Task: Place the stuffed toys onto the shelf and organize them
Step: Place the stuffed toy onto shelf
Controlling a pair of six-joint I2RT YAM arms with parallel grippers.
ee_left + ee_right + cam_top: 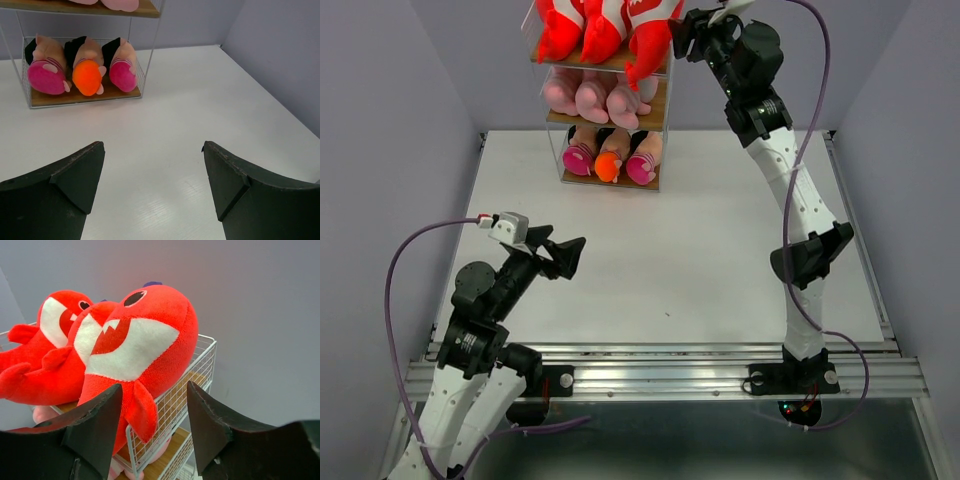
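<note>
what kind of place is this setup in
Probably a robot lab test cell: a left arm and a right arm bolted to a rail at a white table, plain walls close around, and a wire shelf of plush toys.

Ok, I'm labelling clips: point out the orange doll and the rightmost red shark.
Orange round plush doll (pixel 86 77), left wrist view, its orange body.
Rightmost red plush shark (pixel 135 350), right wrist view, its white belly.

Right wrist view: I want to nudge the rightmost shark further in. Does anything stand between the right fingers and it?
Nothing visible does. The right gripper is open, and the red, white-bellied plush shark lies directly ahead, one fin draped over the white wire rim of the shelf's top tier.
</note>
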